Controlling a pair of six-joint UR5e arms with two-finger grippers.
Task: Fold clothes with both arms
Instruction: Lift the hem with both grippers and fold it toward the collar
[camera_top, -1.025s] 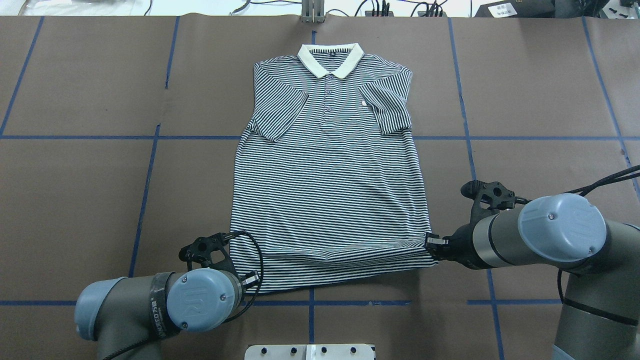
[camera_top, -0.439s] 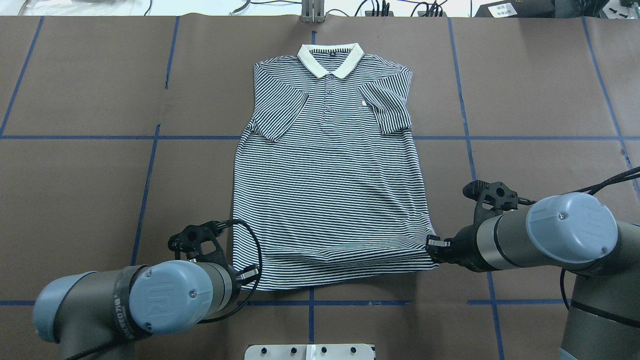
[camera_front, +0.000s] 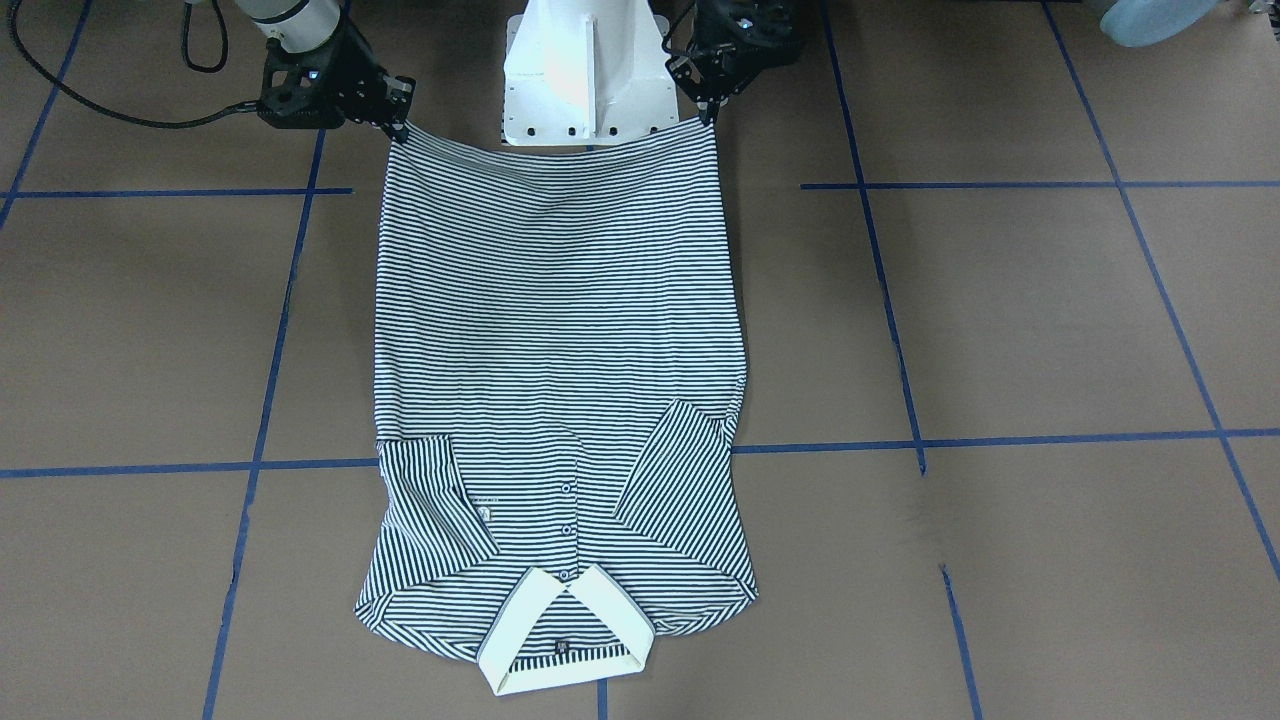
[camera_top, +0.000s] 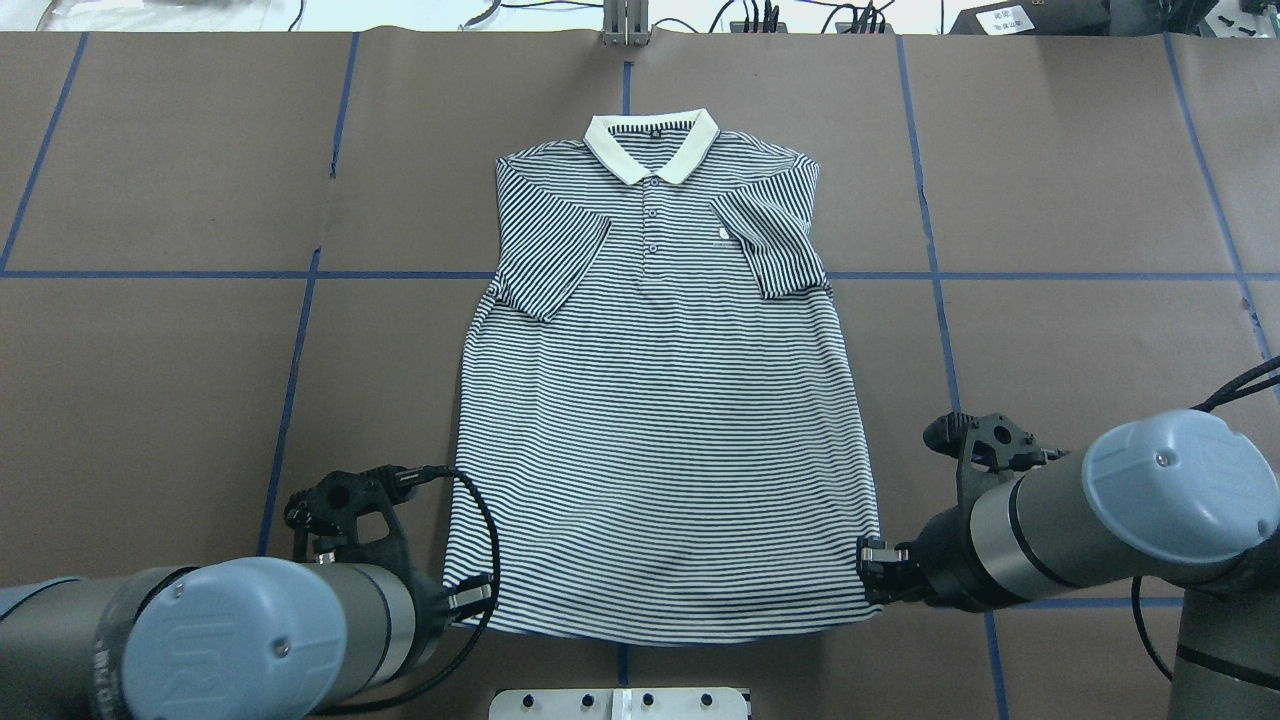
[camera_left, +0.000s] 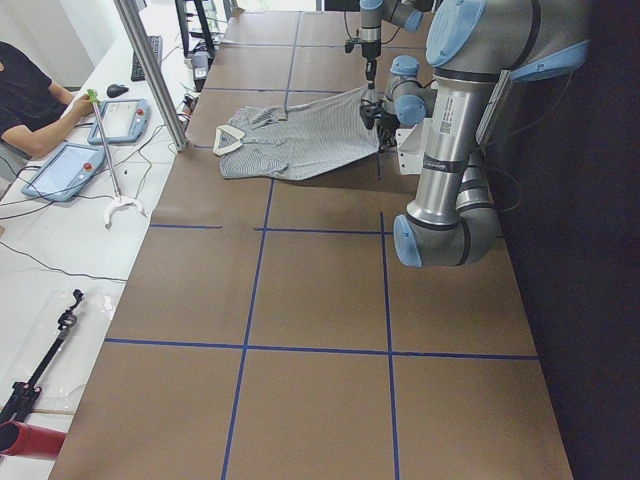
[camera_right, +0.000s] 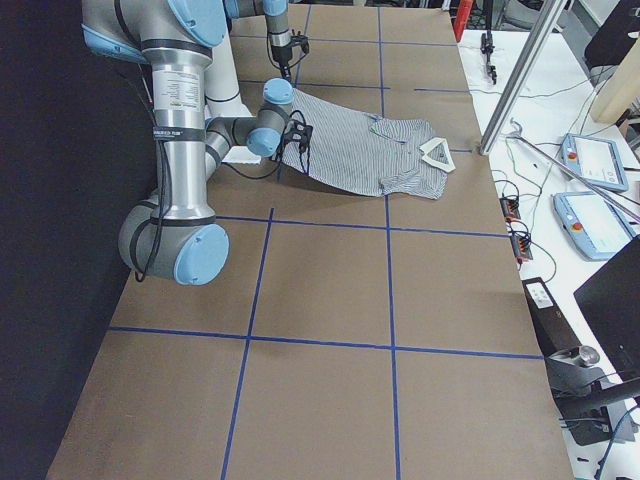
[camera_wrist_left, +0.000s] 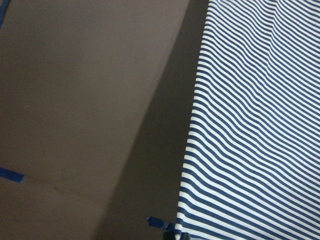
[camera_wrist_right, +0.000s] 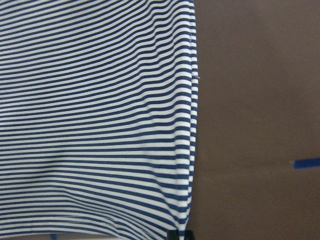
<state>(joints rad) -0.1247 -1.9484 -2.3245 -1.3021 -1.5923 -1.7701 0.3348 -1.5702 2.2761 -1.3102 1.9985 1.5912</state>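
The striped polo shirt (camera_top: 660, 400) lies face up on the brown table, its cream collar (camera_top: 651, 145) at the far end and both short sleeves folded in over the chest. My left gripper (camera_top: 470, 597) is shut on the near left hem corner. My right gripper (camera_top: 872, 580) is shut on the near right hem corner. From the front, the hem (camera_front: 560, 150) hangs stretched between the right gripper (camera_front: 398, 125) and the left gripper (camera_front: 712, 118), raised off the table. Each wrist view shows striped cloth (camera_wrist_left: 250, 125) (camera_wrist_right: 95, 125) running down to a pinched corner at the bottom edge.
The white pedestal base (camera_top: 620, 703) stands just behind the raised hem. Blue tape lines (camera_top: 290, 380) grid the brown table cover. A metal post (camera_top: 625, 25) rises at the far edge. A seated person (camera_left: 30, 100) and control tablets (camera_right: 590, 160) are beyond the table's far side.
Both arms have drawn back toward the robot's base with the hem corners, dragging the whole shirt nearer. The collar has slid toward me, and the hem now looks taut.
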